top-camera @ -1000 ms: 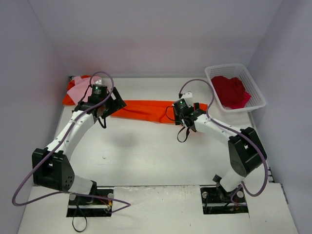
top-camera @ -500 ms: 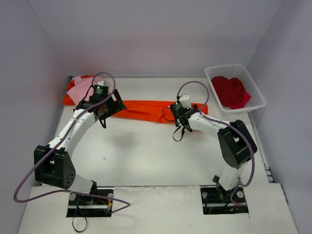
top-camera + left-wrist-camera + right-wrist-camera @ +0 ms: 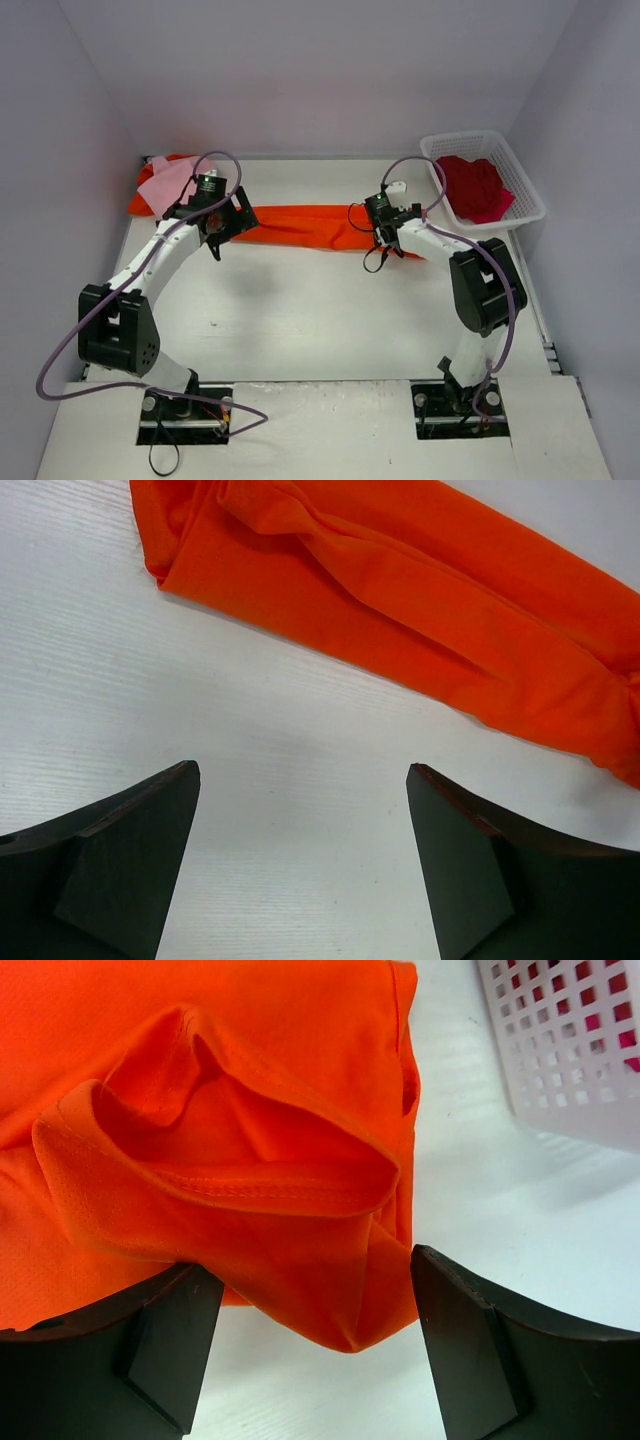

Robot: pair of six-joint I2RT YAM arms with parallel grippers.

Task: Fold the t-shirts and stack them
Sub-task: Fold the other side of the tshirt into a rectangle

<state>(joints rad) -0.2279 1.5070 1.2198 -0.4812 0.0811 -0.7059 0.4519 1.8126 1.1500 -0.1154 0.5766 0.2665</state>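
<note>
The left gripper (image 3: 301, 767), jaws wide, hovers just this side of the orange t-shirt (image 3: 310, 222) stretched flat on the table (image 3: 300, 320). The right gripper (image 3: 315, 1260), a little narrower, has slid to the shirt's right end, straddling its hem; a fold pinch looks next.

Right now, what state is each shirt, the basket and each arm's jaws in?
orange t-shirt: folded into a long strip, lying flat, right end bunched.
pink t-shirt: lying rumpled, far left.
basket: upright, far right.
red t-shirt: crumpled inside the basket.
left gripper: jaws open, empty.
right gripper: jaws open, astride the orange t-shirt's bunched end.
</note>
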